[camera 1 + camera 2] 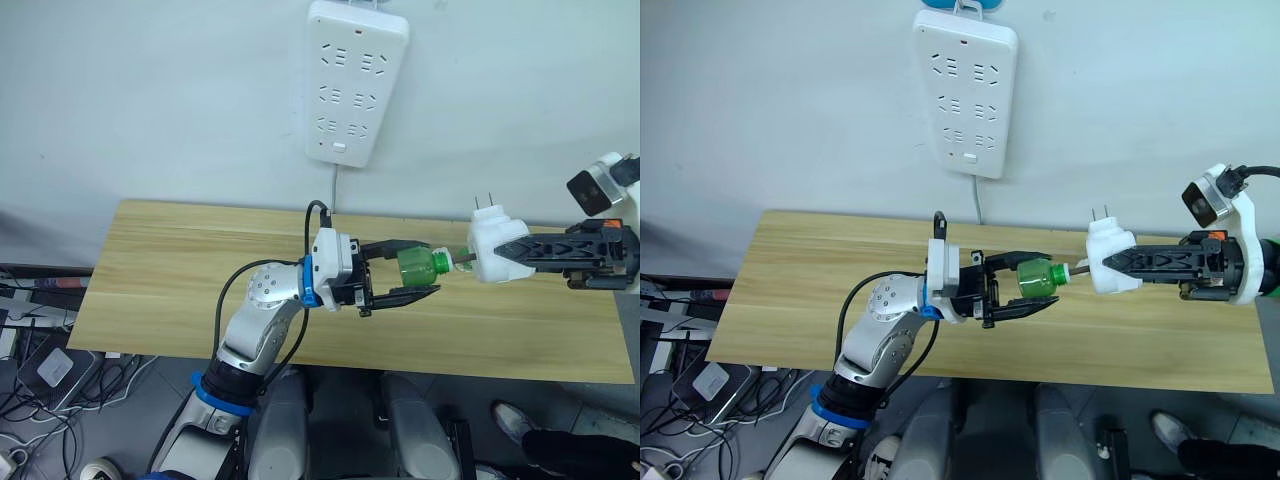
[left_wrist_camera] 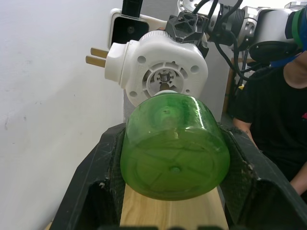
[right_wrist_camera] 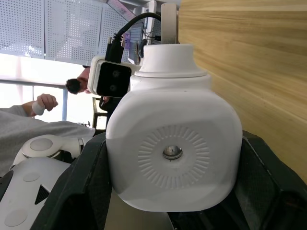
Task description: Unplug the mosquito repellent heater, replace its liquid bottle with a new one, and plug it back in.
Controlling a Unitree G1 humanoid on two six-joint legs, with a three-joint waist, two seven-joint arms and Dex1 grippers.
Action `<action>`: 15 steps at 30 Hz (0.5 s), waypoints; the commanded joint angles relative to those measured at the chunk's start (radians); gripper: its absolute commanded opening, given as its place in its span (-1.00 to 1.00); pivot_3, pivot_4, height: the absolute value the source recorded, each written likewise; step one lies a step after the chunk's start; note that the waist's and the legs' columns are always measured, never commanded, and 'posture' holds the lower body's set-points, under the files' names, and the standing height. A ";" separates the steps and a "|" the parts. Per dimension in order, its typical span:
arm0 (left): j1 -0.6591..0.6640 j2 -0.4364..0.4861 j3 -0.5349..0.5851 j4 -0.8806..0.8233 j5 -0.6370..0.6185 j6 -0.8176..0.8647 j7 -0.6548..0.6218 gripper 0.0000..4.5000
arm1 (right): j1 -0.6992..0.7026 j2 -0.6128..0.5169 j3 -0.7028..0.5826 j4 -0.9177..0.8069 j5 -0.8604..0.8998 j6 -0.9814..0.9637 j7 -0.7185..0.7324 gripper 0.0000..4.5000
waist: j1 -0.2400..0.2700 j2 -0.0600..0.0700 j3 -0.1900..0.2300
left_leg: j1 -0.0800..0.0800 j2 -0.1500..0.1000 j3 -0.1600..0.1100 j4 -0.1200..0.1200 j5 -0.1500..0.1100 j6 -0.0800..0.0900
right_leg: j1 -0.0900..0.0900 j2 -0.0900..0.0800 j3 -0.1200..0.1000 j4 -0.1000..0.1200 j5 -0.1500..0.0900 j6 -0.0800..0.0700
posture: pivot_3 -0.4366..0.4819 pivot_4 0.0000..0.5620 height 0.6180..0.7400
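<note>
Above the wooden worktop (image 1: 180,270), the left tool (image 1: 400,280) is clamping a green bottle (image 1: 415,266), while the right tool (image 1: 520,252) is gripping the mosquito repellent heater (image 1: 490,248). The bottle's neck is pointing straight into the heater's socket, their axes lining up, the power strip (image 1: 352,80) hanging beyond.

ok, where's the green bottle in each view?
Left eye: green bottle centre-right, in the left claw.
Right eye: centre, neck toward the heater.
Left wrist: centre, base toward the camera.
Right wrist: hidden behind the heater.
Shared landmark: the white heater, held in the right claw.
</note>
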 commanded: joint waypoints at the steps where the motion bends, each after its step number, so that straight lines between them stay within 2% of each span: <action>1: -0.016 -0.027 -0.010 -0.010 0.003 -0.027 0.009 0.01 | -0.015 0.001 -0.007 -0.025 0.034 -0.007 0.007 0.33 | 0.000 0.000 0.000 | 0.000 0.000 0.000 0.000 0.000 0.000 | 0.000 0.000 0.000 0.000 0.000 0.000 | -0.04 0.33 1.00; 15: -0.013 -0.026 -0.025 -0.029 -0.003 -0.021 -0.012 0.01 | -0.043 0.033 0.006 -0.006 0.034 -0.019 -0.047 0.33 | 0.000 0.000 0.000 | 0.000 0.000 0.000 0.001 0.000 0.000 | 0.000 0.000 0.000 0.002 0.000 0.000 | -0.03 0.33 1.00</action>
